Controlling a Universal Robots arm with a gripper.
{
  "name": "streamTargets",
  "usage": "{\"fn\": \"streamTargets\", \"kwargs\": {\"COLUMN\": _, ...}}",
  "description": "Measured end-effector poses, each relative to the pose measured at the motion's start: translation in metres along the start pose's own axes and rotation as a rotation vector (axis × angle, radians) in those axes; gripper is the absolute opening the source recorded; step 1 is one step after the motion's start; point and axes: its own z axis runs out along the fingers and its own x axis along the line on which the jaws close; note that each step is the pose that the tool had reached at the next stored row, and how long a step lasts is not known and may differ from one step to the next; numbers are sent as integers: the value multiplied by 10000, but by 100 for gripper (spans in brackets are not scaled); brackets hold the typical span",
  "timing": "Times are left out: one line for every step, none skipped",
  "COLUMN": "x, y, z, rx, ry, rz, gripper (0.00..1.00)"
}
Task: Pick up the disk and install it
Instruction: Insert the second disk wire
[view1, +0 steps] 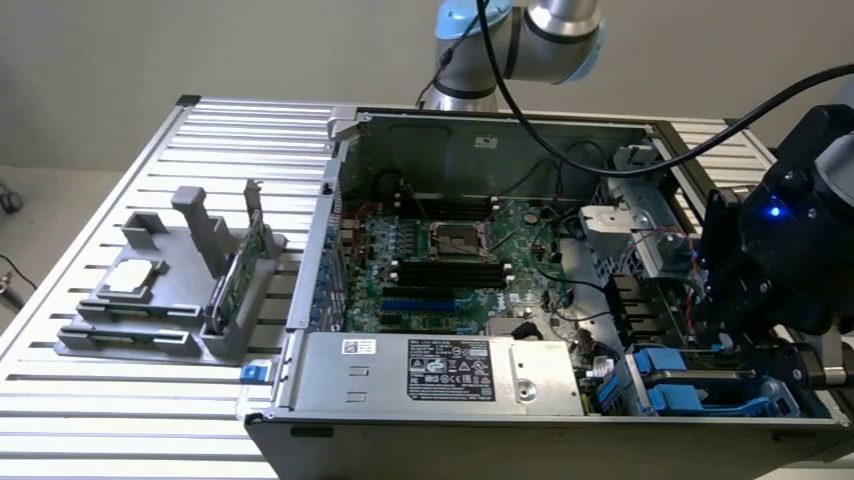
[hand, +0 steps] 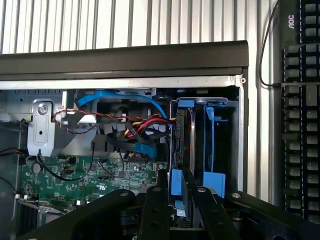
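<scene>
On the exterior view's left, a grey holder (view1: 174, 300) stands on the ribbed tabletop (view1: 80, 400). It carries a small square silver chip (view1: 131, 277) and a thin green card (view1: 238, 270) that stands upright on its edge. To the right of it lies the open computer case (view1: 534, 130), with the motherboard (view1: 441, 270) in the middle and the silver power supply (view1: 441, 370) along the near side. Behind the case rises the robot arm (view1: 521, 30).

At the near right corner of the case is the drive bay (view1: 707, 385), with blue plastic parts. The gripper (view1: 747, 335) hangs just over this corner, pointing down into it.

In the wrist view, the gripper (hand: 175, 210) has its two black fingers (hand: 155, 210) set narrow, and between them sits the blue bracket edge of the disk (hand: 176, 182). I judge that the jaws are not holding the disk, because they are part open and the blue edge only sits below and between them. The disk stands on its thin edge, and its long axis runs straight away from the jaws into the bay, along the slot. So the disk lies directly in front of the jaws and already partly inside the slot, as far as I can see. Beside it, the next slot (hand: 215, 145) has its own blue bracket. Red, yellow and blue cables (hand: 135, 120) pass near the bay but seem apart from the disk. Outside the case, a black keyboard (hand: 300, 100) lies on the tabletop.
</scene>
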Motion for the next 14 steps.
{"fn": "streamTargets", "kwargs": {"x": 7, "y": 0, "z": 2, "rx": -2, "ry": 2, "rz": -1, "gripper": 26}}
{"fn": "streamTargets", "kwargs": {"x": 17, "y": 0, "z": 6, "rx": -3, "ry": 4, "rz": -1, "gripper": 26}}
{"fn": "streamTargets", "kwargs": {"x": 47, "y": -1, "z": 11, "rx": -4, "ry": 3, "rz": 1, "gripper": 26}}
{"fn": "streamTargets", "kwargs": {"x": 80, "y": -1, "z": 17, "rx": -4, "ry": -6, "rz": -2, "gripper": 26}}
{"fn": "streamTargets", "kwargs": {"x": 113, "y": -2, "z": 24, "rx": -3, "ry": -26, "rz": -4, "gripper": 26}}
{"fn": "streamTargets", "kwargs": {"x": 150, "y": -2, "z": 29, "rx": -2, "ry": -52, "rz": -9, "gripper": 26}}
{"fn": "streamTargets", "kwargs": {"x": 185, "y": -2, "z": 33, "rx": -2, "ry": -81, "rz": -14, "gripper": 26}}
{"fn": "streamTargets", "kwargs": {"x": 218, "y": -2, "z": 36, "rx": -1, "ry": -123, "rz": -20, "gripper": 26}}
{"fn": "streamTargets", "kwargs": {"x": 245, "y": 1, "z": 34, "rx": 0, "ry": -185, "rz": -31, "gripper": 26}}
{"fn": "streamTargets", "kwargs": {"x": 257, "y": 7, "z": 30, "rx": 1, "ry": -252, "rz": -43, "gripper": 26}}
{"fn": "streamTargets", "kwargs": {"x": 261, "y": 14, "z": 27, "rx": 2, "ry": -316, "rz": -52, "gripper": 26}}
{"fn": "streamTargets", "kwargs": {"x": 264, "y": 25, "z": 25, "rx": 3, "ry": -382, "rz": -62, "gripper": 26}}
{"fn": "streamTargets", "kwargs": {"x": 266, "y": 33, "z": 27, "rx": 5, "ry": -443, "rz": -72, "gripper": 26}}
{"fn": "streamTargets", "kwargs": {"x": 269, "y": 43, "z": 29, "rx": 6, "ry": -498, "rz": -81, "gripper": 26}}
